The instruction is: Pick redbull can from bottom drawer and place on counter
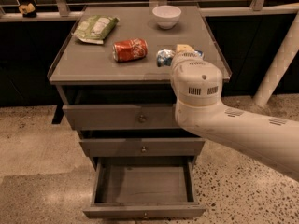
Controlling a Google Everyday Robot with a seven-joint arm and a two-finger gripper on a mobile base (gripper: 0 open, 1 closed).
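The redbull can (164,58), small, blue and silver, sticks out to the left of my gripper (180,53) just above the counter (88,62) near its front right. The gripper is shut on the can; one pale yellow finger (185,47) shows behind it, and the white wrist hides the rest. I cannot tell whether the can touches the counter. The bottom drawer (143,211) stands pulled open and empty below.
An orange-red soda can (130,49) lies on its side left of the redbull can. A green bag (96,28) lies at the back left and a white bowl (167,16) at the back. The two upper drawers are closed. A white post (279,62) stands at right.
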